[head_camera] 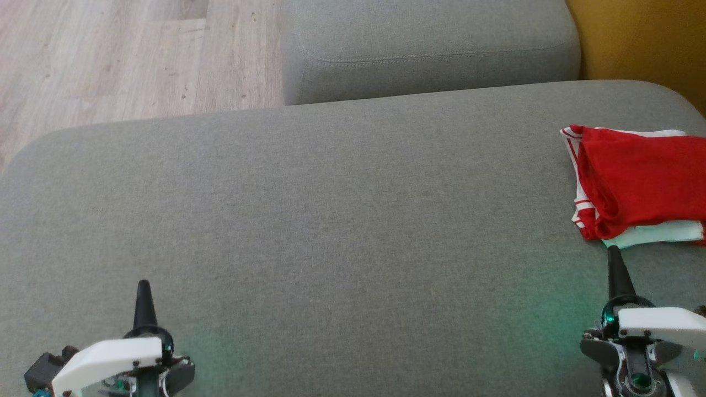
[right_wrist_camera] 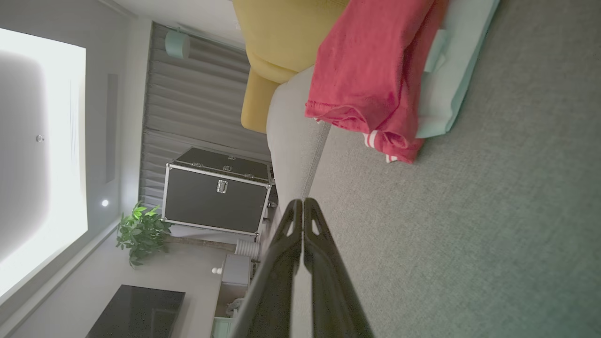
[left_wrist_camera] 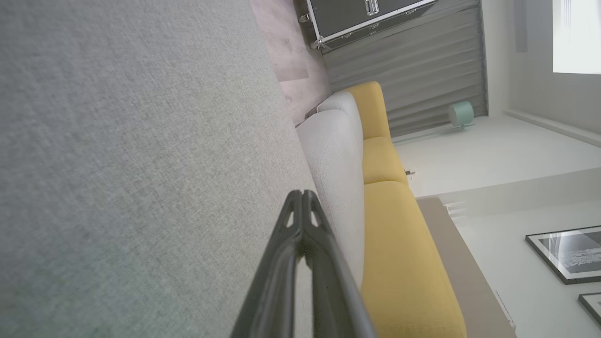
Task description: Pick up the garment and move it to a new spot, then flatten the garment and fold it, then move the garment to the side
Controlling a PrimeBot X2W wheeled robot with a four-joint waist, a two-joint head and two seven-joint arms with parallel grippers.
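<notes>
A folded red garment with white stripes lies on a pale mint cloth at the right edge of the grey sofa seat. In the right wrist view the red garment sits ahead of the fingers, on the mint cloth. My right gripper is shut and empty, its tip just short of the cloth's near edge. My left gripper is shut and empty at the lower left, over bare seat. Both wrist views show the fingertips pressed together, the left gripper and the right gripper.
A grey cushion stands at the back of the seat, with yellow upholstery at the far right. Wood floor lies beyond the seat's far left edge. A black case and a plant stand across the room.
</notes>
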